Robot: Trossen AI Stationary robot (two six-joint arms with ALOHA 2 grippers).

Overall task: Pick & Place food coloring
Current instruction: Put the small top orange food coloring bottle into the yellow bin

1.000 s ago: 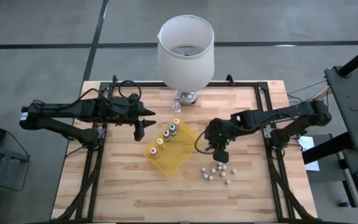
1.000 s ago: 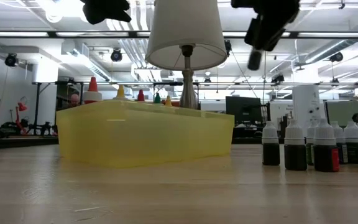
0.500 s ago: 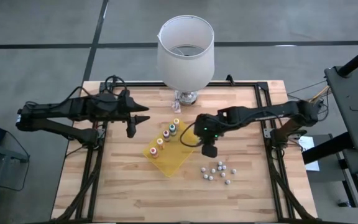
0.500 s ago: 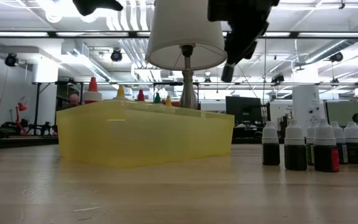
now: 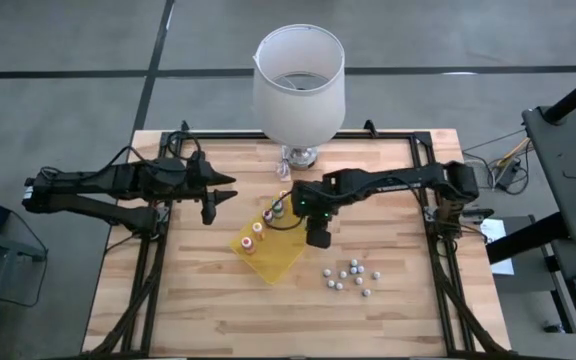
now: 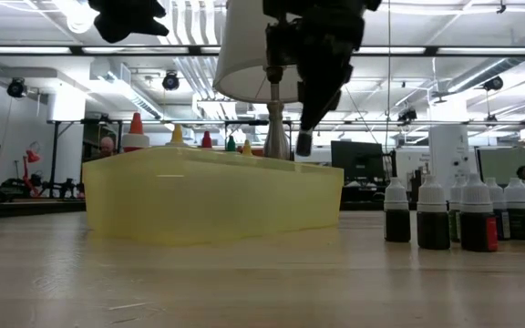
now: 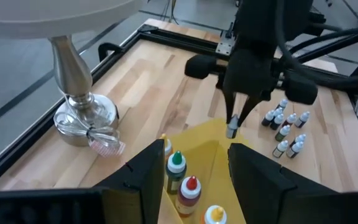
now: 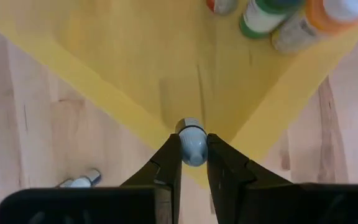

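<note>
One small bottle (image 8: 192,148) is pinched in the right end effector (image 8: 192,163) above the yellow tray (image 5: 280,255); the left end effector (image 5: 211,207) waits partly open.

**Open room and obstacles around the yellow tray**

The yellow tray (image 5: 273,250) has bare floor toward its near corner. A row of capped bottles (image 5: 266,218) fills its far edge. The right hand (image 5: 317,237), closed on a small bottle (image 8: 192,149), hangs above the tray's right edge. A lamp (image 5: 299,85) stands behind, its shade overhanging the tabletop (image 5: 208,300). A cluster of white-capped bottles (image 5: 350,277) occupies the right front. The left front lies bare.
</note>
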